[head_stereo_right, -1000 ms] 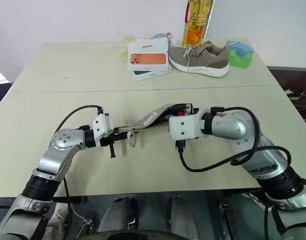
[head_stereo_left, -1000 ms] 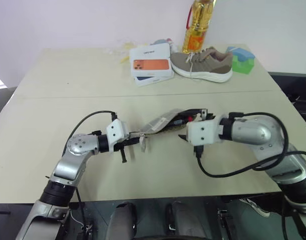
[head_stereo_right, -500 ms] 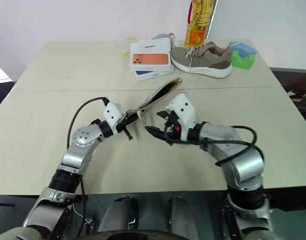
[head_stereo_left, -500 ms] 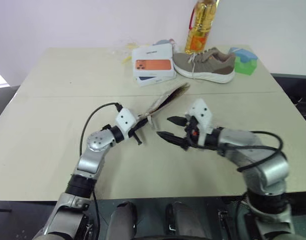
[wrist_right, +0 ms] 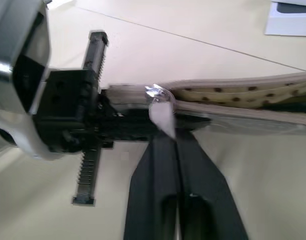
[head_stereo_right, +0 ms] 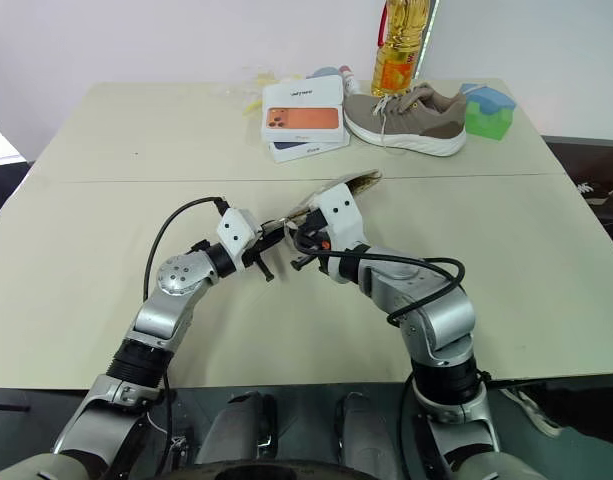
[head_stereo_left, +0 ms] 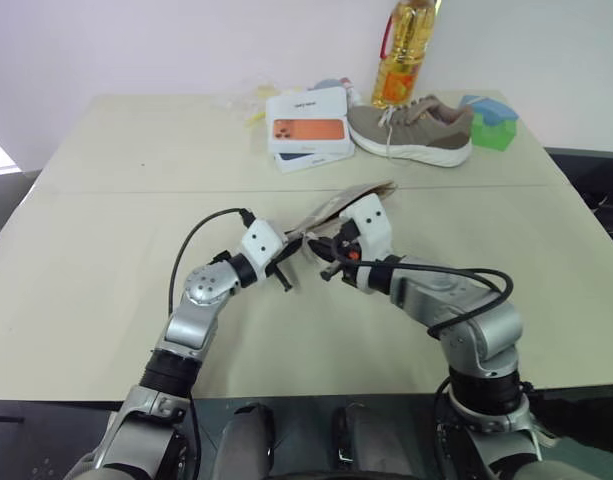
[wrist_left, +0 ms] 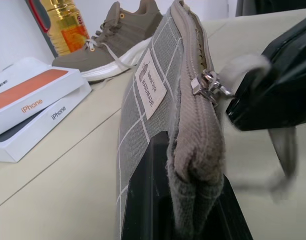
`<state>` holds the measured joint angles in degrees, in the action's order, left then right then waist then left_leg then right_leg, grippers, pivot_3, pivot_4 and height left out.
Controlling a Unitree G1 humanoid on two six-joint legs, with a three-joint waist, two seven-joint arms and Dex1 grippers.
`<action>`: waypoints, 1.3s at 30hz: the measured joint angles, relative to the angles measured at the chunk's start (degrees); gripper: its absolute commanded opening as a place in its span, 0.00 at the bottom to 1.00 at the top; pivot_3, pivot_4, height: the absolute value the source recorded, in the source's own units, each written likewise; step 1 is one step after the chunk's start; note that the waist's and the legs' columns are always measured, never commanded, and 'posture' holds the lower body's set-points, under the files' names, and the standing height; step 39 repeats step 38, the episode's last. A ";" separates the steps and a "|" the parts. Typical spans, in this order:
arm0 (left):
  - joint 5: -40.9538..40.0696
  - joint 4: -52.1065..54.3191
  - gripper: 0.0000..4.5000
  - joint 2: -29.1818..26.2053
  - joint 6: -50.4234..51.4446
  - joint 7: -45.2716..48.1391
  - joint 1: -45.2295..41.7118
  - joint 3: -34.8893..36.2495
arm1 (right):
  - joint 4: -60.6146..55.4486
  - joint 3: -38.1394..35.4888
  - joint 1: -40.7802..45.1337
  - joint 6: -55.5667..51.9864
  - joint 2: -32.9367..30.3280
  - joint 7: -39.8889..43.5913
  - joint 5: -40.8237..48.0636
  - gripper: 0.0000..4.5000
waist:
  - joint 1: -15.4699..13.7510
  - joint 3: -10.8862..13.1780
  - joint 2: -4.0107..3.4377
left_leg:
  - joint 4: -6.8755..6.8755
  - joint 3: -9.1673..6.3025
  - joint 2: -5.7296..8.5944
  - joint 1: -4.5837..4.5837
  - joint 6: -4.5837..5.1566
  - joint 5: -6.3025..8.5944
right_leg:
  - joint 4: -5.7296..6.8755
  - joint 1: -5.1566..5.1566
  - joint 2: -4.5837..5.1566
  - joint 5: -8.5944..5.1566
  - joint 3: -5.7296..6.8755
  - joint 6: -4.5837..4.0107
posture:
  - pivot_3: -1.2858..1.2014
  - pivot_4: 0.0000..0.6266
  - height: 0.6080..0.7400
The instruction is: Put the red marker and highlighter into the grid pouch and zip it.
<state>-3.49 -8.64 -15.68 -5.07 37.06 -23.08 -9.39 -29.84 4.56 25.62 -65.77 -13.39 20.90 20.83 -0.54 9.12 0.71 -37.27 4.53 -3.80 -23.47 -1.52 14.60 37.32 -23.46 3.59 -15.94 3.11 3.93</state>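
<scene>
Left gripper: we see its black fingers pressed together on one end of the grid pouch, holding it off the table; in the left wrist view the fabric end sits squeezed between the two fingers.
Grid pouch: held edge-up in the air near the middle of the table, rising from the left gripper toward 1 o'clock in the head views; grey with white grid lines, its small white label facing the side of the phone boxes.
Zipper: we see it running along the pouch's upper edge, with the metal slider near the held end.
Right gripper: its fingers are pressed together, just at 3 o'clock of the left gripper; in the right wrist view a pale tab hanging from the slider lies at the fingertips, and we think it is pinched between them, though the blur there leaves that uncertain.
Red marker and highlighter: we cannot make them out; whether they are inside the pouch we cannot tell.
Far edge of the table, 12 o'clock: stacked white phone boxes, a tan shoe beside them at 3 o'clock, a bottle of yellow oil behind the shoe, a green and blue block at the far right.
</scene>
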 measured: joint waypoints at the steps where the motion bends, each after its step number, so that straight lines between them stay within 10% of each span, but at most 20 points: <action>1: 0.03 -0.31 0.00 -0.16 -0.37 0.05 -0.14 -0.02 | 0.10 -0.76 0.04 0.31 -1.46 0.00 -0.12 0.01 | 0.00 0.00 0.00 | 0.00 0.00 0.00 0.00 0.00 0.00 | 0.00 0.00 0.00 0.00 0.00 0.00 | 0.52 0.24 1.00; 14: -1.92 0.75 0.00 -6.82 -3.60 5.06 3.40 0.09 | 10.79 -11.23 3.55 8.73 -22.40 0.57 -5.24 0.01 | 0.91 0.00 0.00 | 0.17 0.03 -0.02 0.01 0.00 0.00 | -0.04 -0.07 -0.03 -0.01 -0.01 0.00 | 0.52 0.24 1.00; 22: -6.28 4.64 0.76 -9.31 5.06 6.10 10.48 3.51 | 4.64 -12.13 -9.44 8.86 -29.35 14.17 2.56 0.78 | 1.26 0.01 0.01 | 0.17 -0.02 -0.04 0.01 0.01 0.01 | -0.11 -0.05 -0.01 -0.01 -0.02 0.01 | 0.52 0.24 1.00; 24: -7.07 6.40 0.77 -10.14 6.23 5.32 12.85 4.90 | 4.36 -12.22 -12.94 11.82 -30.31 16.22 2.61 0.99 | 1.21 0.01 0.02 | 0.16 -0.03 -0.04 0.01 0.01 0.01 | -0.12 -0.03 0.01 -0.01 -0.03 0.01 | 0.52 0.24 1.00; 39: -11.02 8.46 0.77 -10.82 13.49 -5.44 21.84 20.63 | 13.12 -22.79 -23.01 31.39 -26.37 20.64 3.74 0.99 | 1.02 0.03 0.04 | 0.15 0.00 -0.02 0.06 0.00 0.01 | -0.12 0.02 0.03 -0.02 -0.03 0.01 | 0.52 0.24 1.00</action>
